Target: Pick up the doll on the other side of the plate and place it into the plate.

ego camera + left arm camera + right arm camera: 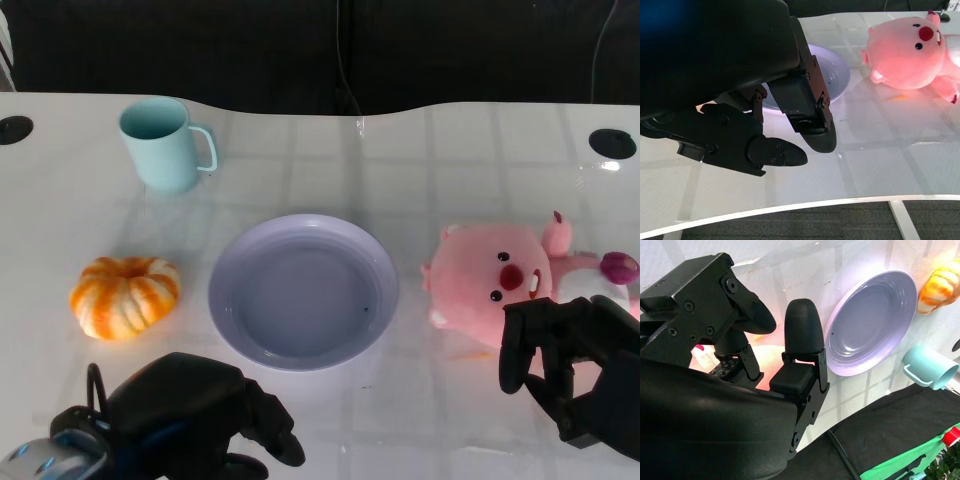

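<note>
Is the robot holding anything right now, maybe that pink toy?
No. The right robot hand hovers nearly closed just in front of the pink doll, not gripping it. The left robot hand holds nothing either, fingers open.

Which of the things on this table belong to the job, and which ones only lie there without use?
Belong to the job:
- pink doll
- lavender plate
- right hand, close by the doll, holding nothing

Only lying about:
- toy pumpkin
- light blue mug
</note>
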Motion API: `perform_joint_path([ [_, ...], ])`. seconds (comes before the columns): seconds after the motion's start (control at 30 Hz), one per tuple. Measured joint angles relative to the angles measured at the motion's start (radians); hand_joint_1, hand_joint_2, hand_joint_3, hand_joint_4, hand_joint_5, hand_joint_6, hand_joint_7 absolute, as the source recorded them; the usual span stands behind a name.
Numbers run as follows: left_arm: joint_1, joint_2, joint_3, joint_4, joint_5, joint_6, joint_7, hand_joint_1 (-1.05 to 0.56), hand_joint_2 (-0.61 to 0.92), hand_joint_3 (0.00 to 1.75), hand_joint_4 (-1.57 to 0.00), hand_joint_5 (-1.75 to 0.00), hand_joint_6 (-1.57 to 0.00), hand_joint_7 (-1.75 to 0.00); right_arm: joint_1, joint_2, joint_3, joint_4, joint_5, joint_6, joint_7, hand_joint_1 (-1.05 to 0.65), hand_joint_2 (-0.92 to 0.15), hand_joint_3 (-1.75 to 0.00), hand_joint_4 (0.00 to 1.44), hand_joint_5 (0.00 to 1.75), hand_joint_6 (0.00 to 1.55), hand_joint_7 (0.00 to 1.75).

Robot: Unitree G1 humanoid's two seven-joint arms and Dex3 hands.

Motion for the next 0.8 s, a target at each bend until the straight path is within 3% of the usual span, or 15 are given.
perform_joint_path([
  [0.17,0.000,0.000,0.000,0.000,0.000,-0.001,-0.001,-0.25,0.92,0.25,-0.75,-1.29,-1.09,-0.01,0.000,0.000,0.000,0.000,0.000,0.002,-0.001,0.01,-0.38,-1.34,0.81,1.70,0.79,1.43],
  [0.27,0.000,0.000,0.000,0.001,0.000,-0.011,0.001,-0.25,0.92,0.25,-0.75,-1.29,-1.09,-0.01,0.000,0.000,-0.003,0.000,0.003,0.002,-0.005,0.02,-0.44,-1.24,0.79,1.56,0.79,1.28],
  [0.3,0.000,0.000,0.000,0.001,0.000,-0.012,0.000,-0.25,0.92,0.25,-0.75,-1.29,-1.09,-0.01,-0.001,0.000,-0.005,0.000,0.009,0.002,-0.006,0.03,-0.46,-1.18,0.78,1.49,0.79,1.22],
  [0.4,0.000,0.000,0.000,0.001,0.001,-0.014,0.000,-0.24,0.92,0.24,-0.75,-1.28,-1.09,-0.01,0.000,0.004,-0.010,0.000,0.017,0.000,-0.028,-0.03,-0.63,-0.75,0.74,1.20,0.78,0.81],
  [0.43,0.000,0.000,0.000,0.001,0.001,-0.015,0.000,-0.24,0.92,0.25,-0.75,-1.28,-1.09,-0.01,0.000,0.008,-0.013,-0.001,0.016,-0.002,-0.041,-0.06,-0.71,-0.58,0.70,1.09,0.77,0.62],
  [0.53,0.000,0.000,0.001,0.001,0.001,-0.015,0.000,-0.25,0.92,0.26,-0.75,-1.29,-1.09,-0.01,0.002,0.019,-0.019,-0.003,0.006,-0.031,-0.088,-0.13,-0.78,-0.39,0.56,0.89,0.69,0.34],
  [0.8,0.000,0.000,0.002,0.001,0.001,-0.010,0.000,-0.25,0.92,0.26,-0.76,-1.24,-1.09,-0.01,0.001,0.018,-0.028,0.006,-0.097,-0.100,-0.200,-0.35,-0.92,-0.13,0.15,0.58,0.37,0.01],
])
